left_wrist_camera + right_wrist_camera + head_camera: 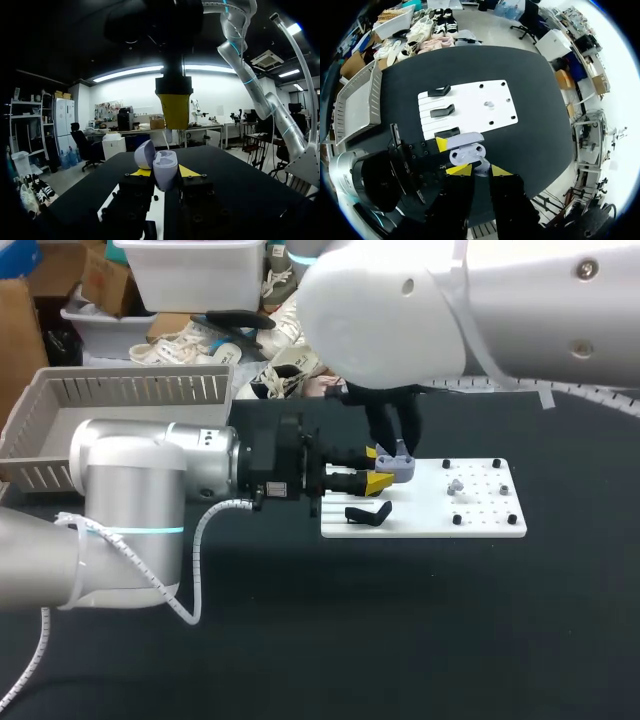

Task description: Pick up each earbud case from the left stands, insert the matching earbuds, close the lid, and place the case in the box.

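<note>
The earbud case (165,170) is off its stand and raised above the white plate (480,520). Its lid (145,153) is swung open, and our left hand (165,173) pinches it from both sides with its yellow tips. Directly over the open case hangs our right hand (174,119). Its tips are pressed onto a small pale piece that we take to be an earbud (480,167), poised just above the case's cavity.

We judge that the step in hand is inserting the earbuds, with closing the lid and boxing the case not yet done. The next move calls for a short, straight descent of our right hand so the earbud drops into its well. Our left hand must hold the case level and firm. We cannot tell from here whether the earbud's stem is lined up with the well.

On the plate a small grey piece (456,485), likely the other earbud, sits among the pegs. Black stands (442,110) line the plate's left end. The box (140,390) waits well apart, at the far left of the counter (400,640).
</note>
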Available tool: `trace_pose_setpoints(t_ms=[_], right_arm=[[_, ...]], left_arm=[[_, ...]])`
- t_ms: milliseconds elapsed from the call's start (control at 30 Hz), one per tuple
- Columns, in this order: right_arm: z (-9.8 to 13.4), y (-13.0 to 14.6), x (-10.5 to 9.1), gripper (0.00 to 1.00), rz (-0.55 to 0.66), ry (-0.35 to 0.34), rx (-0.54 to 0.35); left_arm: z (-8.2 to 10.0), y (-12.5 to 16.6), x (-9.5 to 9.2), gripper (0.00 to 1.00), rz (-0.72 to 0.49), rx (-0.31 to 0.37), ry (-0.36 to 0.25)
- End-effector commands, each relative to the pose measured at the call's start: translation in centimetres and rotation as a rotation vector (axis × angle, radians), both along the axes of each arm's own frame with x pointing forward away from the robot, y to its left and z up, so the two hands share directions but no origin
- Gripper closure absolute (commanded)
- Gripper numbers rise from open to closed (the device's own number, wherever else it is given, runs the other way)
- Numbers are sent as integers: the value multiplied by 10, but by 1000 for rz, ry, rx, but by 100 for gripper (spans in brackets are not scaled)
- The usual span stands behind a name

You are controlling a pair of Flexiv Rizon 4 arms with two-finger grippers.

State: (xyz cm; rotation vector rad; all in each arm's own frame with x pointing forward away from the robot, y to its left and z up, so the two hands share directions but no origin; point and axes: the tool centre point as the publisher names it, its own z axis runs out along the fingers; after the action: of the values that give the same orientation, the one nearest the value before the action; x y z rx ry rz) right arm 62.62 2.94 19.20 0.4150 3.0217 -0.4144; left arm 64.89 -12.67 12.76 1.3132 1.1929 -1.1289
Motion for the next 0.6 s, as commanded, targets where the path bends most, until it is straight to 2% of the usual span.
trace_pose_setpoints(t_ms=[33,200,600], right_arm=[[2,2,2,100,-12,9,-5],[1,0,0,100,-48,4,16],[1,0,0,100,-48,4,16]], left_arm=[[0,0,0,100,2,-3,-1],[0,0,0,100,2,-3,-1],[0,0,0,100,2,-3,-1]])
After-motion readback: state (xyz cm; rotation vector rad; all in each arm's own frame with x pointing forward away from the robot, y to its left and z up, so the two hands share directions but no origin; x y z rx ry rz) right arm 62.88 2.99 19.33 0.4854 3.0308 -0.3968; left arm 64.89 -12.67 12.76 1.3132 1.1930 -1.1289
